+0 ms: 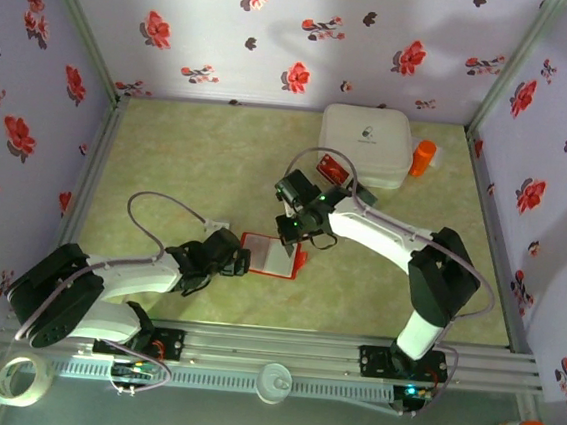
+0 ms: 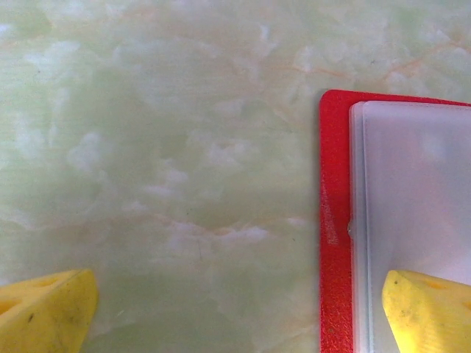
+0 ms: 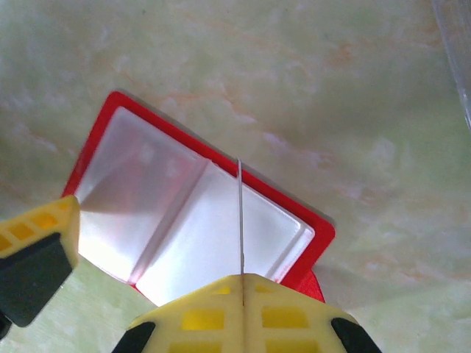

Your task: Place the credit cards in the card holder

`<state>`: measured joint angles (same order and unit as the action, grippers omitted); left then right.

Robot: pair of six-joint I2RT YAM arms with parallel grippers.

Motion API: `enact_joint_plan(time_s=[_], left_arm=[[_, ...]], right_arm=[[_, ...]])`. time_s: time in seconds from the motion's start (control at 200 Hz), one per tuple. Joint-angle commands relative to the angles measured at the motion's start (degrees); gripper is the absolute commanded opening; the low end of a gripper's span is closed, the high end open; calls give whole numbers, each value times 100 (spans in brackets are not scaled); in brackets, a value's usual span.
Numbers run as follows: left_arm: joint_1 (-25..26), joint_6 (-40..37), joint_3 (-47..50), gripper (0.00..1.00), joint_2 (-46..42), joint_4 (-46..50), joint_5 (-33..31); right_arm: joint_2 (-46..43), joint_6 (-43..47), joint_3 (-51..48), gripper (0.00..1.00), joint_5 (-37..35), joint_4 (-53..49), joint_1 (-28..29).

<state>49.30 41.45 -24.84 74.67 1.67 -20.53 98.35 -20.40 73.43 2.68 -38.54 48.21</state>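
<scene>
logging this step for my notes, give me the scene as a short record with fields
left tool: open, one finger over the card holder, the other over the table
right tool: shut on a card, seen edge-on above the open holder
red card: lying beside the white box
step: held card not yet in a pocket

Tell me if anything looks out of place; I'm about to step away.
A red corner pokes out from under the open card holder, near the credit card pinched in the right gripper. Card or flap, I cannot tell.
</scene>
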Motion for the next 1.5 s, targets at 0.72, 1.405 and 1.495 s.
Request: enact_joint_plan(time_s=[0.72, 1.405, 1.495], left_arm=[[-43, 141, 146, 100, 12, -26, 12], [-43, 153, 199, 100, -38, -35, -4], [-44, 162, 208, 100, -65, -14, -14]], right_arm=[[420, 213, 75, 7, -356, -271, 327], [243, 132, 188, 0, -176, -281, 325], [39, -30, 111, 0, 11, -95, 323]])
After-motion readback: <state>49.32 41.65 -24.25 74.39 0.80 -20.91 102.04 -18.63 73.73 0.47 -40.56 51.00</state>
